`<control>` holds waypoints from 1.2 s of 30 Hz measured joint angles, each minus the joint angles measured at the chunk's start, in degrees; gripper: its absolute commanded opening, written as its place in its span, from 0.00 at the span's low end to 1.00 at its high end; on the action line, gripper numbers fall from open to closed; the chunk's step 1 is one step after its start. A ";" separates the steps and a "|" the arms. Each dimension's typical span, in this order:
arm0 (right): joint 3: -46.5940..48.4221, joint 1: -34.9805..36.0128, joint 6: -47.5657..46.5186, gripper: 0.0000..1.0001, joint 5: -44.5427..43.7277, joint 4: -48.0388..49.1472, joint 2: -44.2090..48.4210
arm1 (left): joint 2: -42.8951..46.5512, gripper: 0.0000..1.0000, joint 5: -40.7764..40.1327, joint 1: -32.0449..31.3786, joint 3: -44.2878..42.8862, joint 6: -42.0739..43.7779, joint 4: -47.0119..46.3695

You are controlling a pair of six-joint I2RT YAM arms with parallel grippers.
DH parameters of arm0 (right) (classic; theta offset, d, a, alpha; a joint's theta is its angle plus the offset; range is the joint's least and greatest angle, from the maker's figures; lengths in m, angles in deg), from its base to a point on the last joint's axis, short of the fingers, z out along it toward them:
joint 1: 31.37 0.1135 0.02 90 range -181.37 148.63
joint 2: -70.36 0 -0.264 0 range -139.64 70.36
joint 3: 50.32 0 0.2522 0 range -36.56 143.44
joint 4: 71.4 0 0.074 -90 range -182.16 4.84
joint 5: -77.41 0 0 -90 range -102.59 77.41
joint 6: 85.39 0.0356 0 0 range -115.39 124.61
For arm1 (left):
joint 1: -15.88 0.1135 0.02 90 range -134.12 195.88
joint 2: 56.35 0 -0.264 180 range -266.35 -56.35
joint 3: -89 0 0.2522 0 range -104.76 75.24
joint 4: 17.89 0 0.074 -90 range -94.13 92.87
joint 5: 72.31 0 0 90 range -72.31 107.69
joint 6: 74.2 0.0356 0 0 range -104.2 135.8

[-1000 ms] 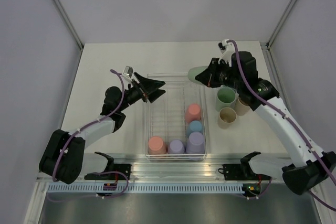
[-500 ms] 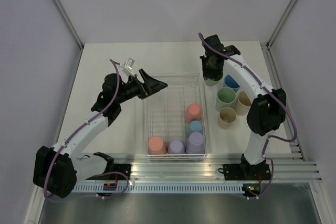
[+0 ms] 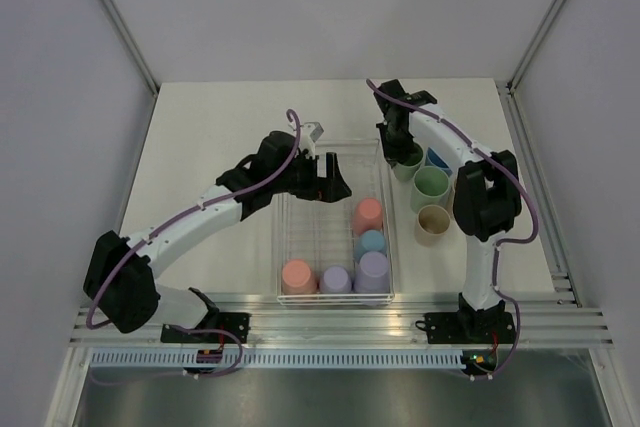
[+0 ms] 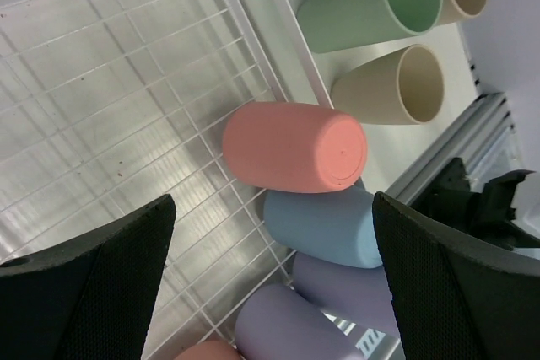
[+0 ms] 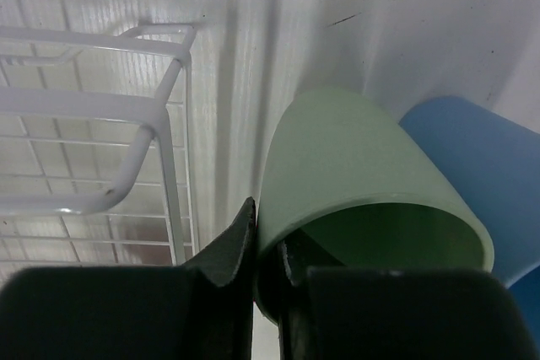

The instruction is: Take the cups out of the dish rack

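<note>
The white wire dish rack (image 3: 300, 217) holds several upside-down cups. A salmon cup (image 3: 368, 215) (image 4: 295, 147), a blue cup (image 3: 371, 243) (image 4: 325, 227) and a lavender cup (image 3: 373, 271) line its right side. Another lavender cup (image 3: 335, 279) and a salmon cup (image 3: 298, 275) stand along its front. My left gripper (image 3: 330, 179) (image 4: 272, 200) hangs open above the rack floor, left of the salmon cup, holding nothing. My right gripper (image 3: 400, 152) (image 5: 268, 250) is shut on the rim of a light green cup (image 3: 407, 164) (image 5: 363, 166), which stands upright just right of the rack.
More cups stand mouth-up right of the rack: a blue cup (image 3: 438, 157) (image 5: 481, 149) against the held one, a green cup (image 3: 431, 187) (image 4: 380, 2) and a beige cup (image 3: 432, 224) (image 4: 396, 86). The rack's far right corner (image 5: 152, 115) is close to my right fingers.
My left arm swung right and now reaches over the rack, still open. My right arm turned the light green cup upright and brought it down beside the blue cup.
</note>
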 measured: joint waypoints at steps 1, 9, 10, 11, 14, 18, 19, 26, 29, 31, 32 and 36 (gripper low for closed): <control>0.00 0.00 -0.04 0.18 -0.02 -0.02 -0.37 | -0.63 1.00 -1.27 -0.76 -0.76 1.03 0.90; 0.39 0.00 -0.17 0.34 -0.61 -0.04 -1.49 | -5.05 1.00 -7.43 -3.98 -6.38 6.38 5.44; 0.63 0.00 -0.22 0.40 -0.83 -0.02 -1.49 | -5.55 1.00 -7.87 -4.42 -6.88 6.71 5.64; 0.83 0.00 -0.13 0.43 -1.03 0.00 -1.46 | -6.12 1.00 -8.46 -5.01 -7.52 7.08 5.99; 1.20 0.00 0.04 0.63 -1.29 0.04 -0.72 | -7.37 1.00 -9.29 -6.62 -8.70 7.87 6.62; 1.20 0.00 0.33 0.98 -1.03 0.31 4.76 | -8.87 1.00 -10.25 -8.33 -10.51 8.81 7.78; 1.25 -0.02 0.66 0.98 -1.03 0.63 7.23 | -9.49 1.00 -10.43 -8.76 -11.21 9.11 8.04; 0.28 0.20 2.78 0.98 -2.36 4.20 28.59 | -14.71 1.00 -11.82 -12.79 -15.47 10.99 8.35; -1.68 0.22 3.50 0.98 -3.52 5.16 36.52 | -17.27 0.99 -11.96 -14.25 -16.63 11.74 8.66; -3.17 0.22 3.74 0.98 -4.04 5.18 39.45 | -18.82 0.98 -12.35 -14.97 -17.03 12.13 8.98; -4.02 0.22 3.78 0.98 -4.22 5.09 40.30 | -19.34 0.98 -12.57 -15.19 -17.18 12.26 9.20; -7.54 0.22 3.85 0.98 -4.48 4.92 40.65 | -22.03 0.95 -13.84 -15.85 -18.10 12.79 10.51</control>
